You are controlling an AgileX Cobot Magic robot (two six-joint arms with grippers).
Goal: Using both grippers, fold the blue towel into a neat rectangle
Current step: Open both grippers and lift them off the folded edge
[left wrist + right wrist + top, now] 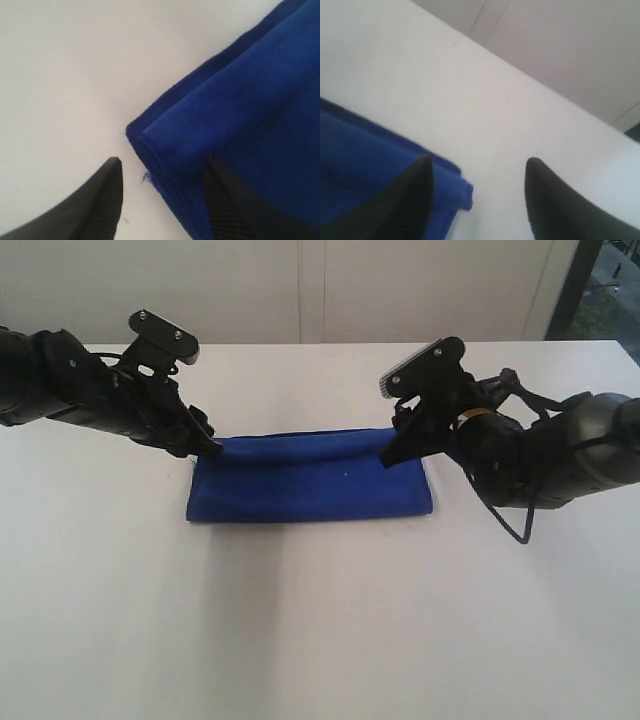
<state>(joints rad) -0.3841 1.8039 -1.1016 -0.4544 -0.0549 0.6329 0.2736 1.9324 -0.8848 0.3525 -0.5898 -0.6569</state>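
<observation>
White tabletop (320, 640), pale wall panels behind. The deep royal-blue soft cloth towel (310, 488) lies mid-table, already doubled into a long band with a rolled fold along its far edge. The left black gripper (207, 447) stands wide-jawed astride the towel's far-left corner; the right black gripper (392, 453) likewise gapes at the far-right corner, clamping nothing. Judging by its slump, the cloth is light, limp and layered — pinch every ply at the corners, or the layers will slide apart.

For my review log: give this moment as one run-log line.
state: deep royal-blue cloth towel folded, long rectangle on white table | left pincer: open, astride towel corner | right pincer: open, at opposite end's corner
</observation>
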